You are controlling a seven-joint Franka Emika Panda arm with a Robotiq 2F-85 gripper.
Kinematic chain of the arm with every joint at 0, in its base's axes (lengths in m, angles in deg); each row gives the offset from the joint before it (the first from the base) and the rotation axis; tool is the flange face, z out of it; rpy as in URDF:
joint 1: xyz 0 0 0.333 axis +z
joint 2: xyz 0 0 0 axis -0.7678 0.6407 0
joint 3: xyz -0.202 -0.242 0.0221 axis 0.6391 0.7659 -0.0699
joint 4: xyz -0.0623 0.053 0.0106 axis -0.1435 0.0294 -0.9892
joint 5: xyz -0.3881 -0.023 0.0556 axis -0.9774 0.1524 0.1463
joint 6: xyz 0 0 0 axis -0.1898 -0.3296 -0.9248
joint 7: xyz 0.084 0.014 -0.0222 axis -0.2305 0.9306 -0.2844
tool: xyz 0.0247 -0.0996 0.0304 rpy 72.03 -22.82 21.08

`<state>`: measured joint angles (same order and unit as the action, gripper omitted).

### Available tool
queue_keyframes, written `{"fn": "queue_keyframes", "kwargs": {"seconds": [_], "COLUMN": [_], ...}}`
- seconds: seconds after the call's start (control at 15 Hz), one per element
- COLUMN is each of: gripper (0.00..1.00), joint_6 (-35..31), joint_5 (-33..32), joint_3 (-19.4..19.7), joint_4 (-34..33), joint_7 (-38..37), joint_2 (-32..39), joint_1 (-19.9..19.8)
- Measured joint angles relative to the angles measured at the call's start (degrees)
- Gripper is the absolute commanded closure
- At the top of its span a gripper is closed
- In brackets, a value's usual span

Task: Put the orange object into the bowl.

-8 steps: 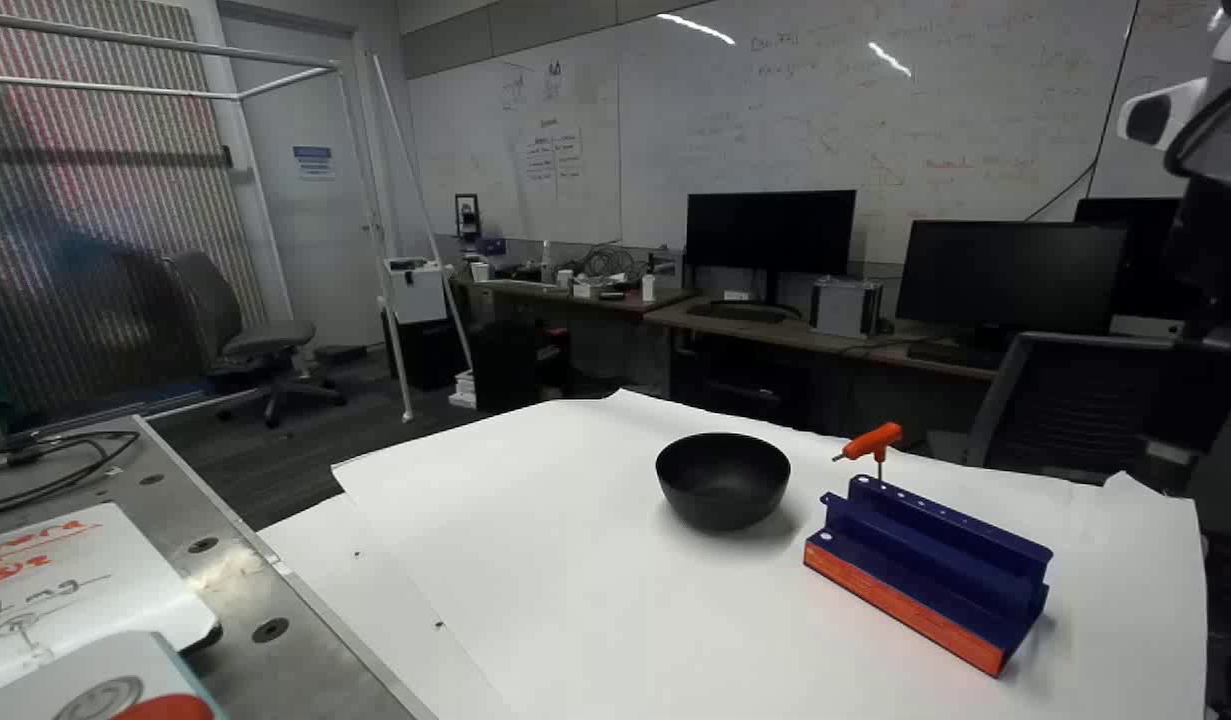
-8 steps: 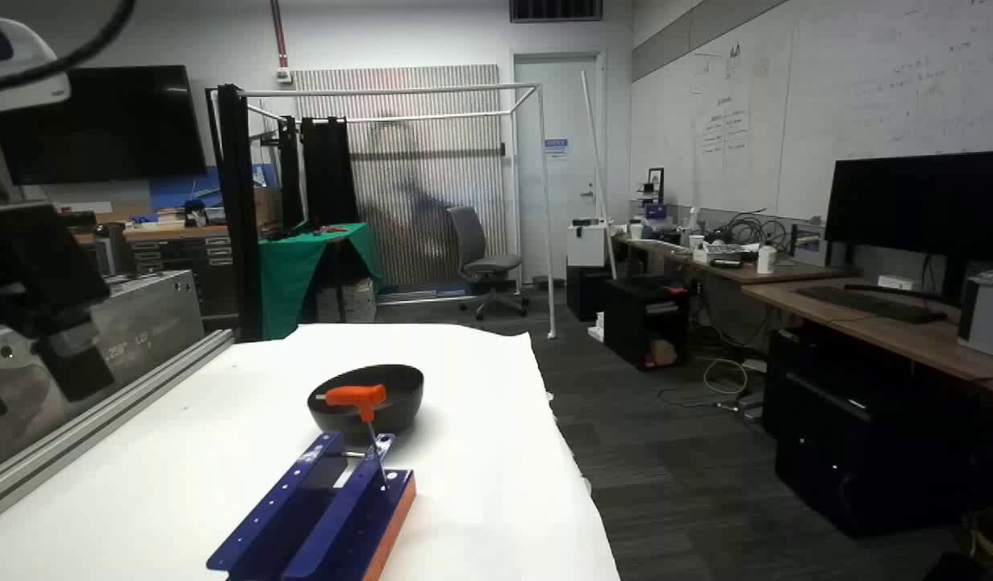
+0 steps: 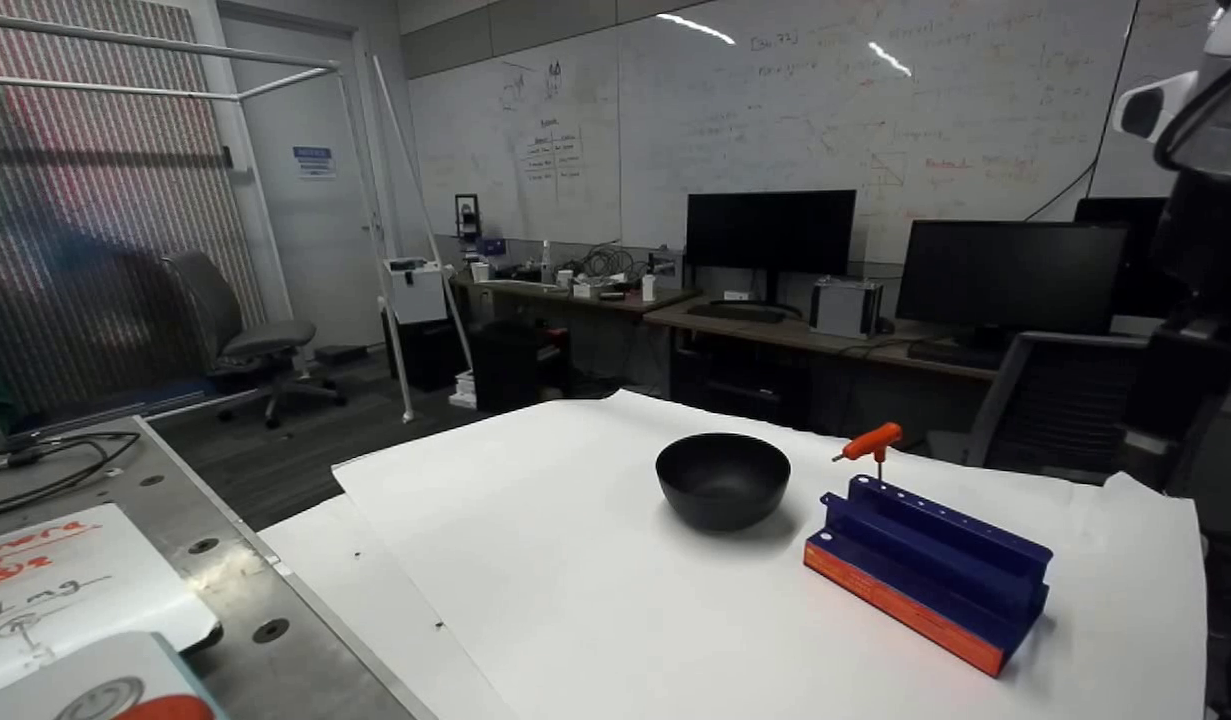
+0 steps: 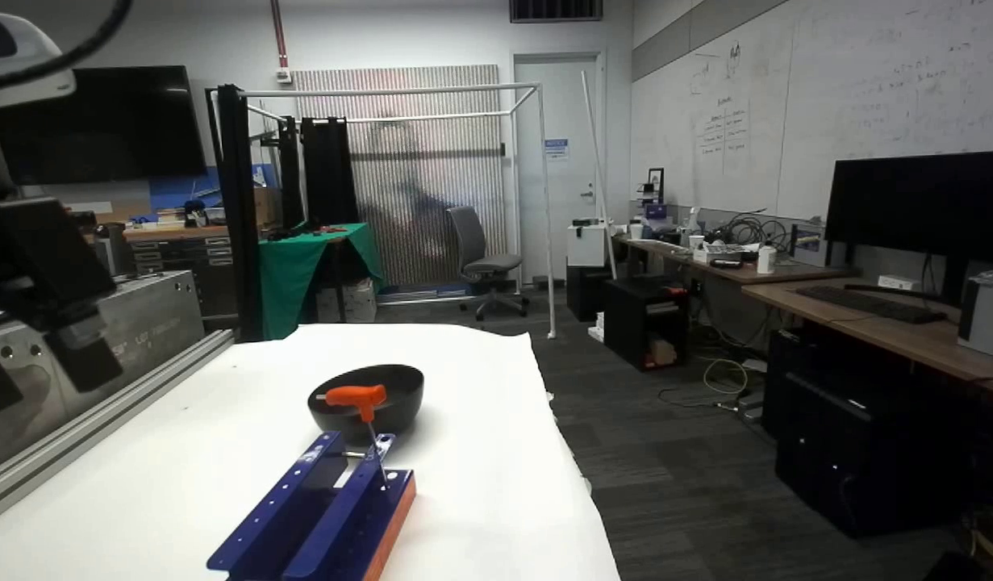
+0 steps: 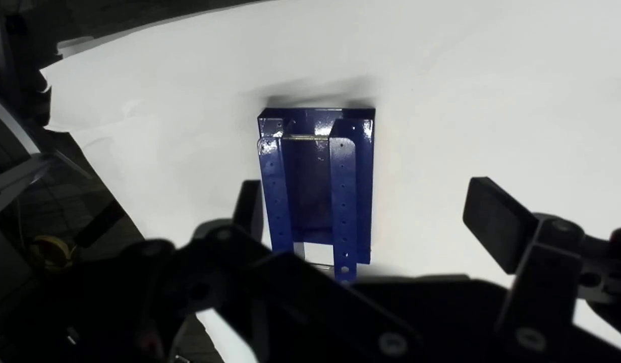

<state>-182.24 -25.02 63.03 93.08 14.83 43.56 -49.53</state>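
Toward the right table edge (image 4: 540,436), in an exterior view, from the wide-spread gripper (image 5: 371,212), the orange object (image 4: 356,396) is found, its handle (image 4: 347,395) lying roughly crosswise to that edge.

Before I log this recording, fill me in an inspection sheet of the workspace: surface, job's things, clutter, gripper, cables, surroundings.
Surface: white sheet, edges uneven.
Black bowl: upright on the sheet, apart from the blue perforated rack.
Orange T-handle hex key: standing handle-up at the rack's bowl-facing end, not yet in the bowl.
Clutter: that rack; a white panel with red and black writing, in an exterior view's lower corner.
Gripper: open, holding nothing.
Cables: black cable on the metal worktop.
Surroundings: whiteboard, monitors, gray office chair.
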Motion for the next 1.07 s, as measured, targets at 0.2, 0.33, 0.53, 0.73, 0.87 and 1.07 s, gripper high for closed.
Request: {"fn": "queue_keyframes", "kwargs": {"seconds": [0.2, 0.33, 0.53, 0.73, 0.87, 1.07], "gripper": [0.0, 0.0, 0.0, 0.0, 0.0, 0.1], "joint_6": [-8.1, -13.4, -17.7, -18.1, -18.1, -18.3], "joint_5": [-2.3, -5.5, -11.1, -15.6, -17.3, -18.4], "joint_3": [-0.1, -0.3, -0.2, 0.8, 1.9, 4.8], "joint_4": [-1.4, -3.7, -8.7, -13.7, -16.7, -20.8], "joint_7": [-6.9, -12.5, -22.5, -33.9, -41.5, -50.8], "joint_2": [4.4, 9.6, 18.8, 27.3, 32.3, 38.8], "joint_1": [-3.3, -7.1, -12.2, -13.8, -13.3, -10.4]}}
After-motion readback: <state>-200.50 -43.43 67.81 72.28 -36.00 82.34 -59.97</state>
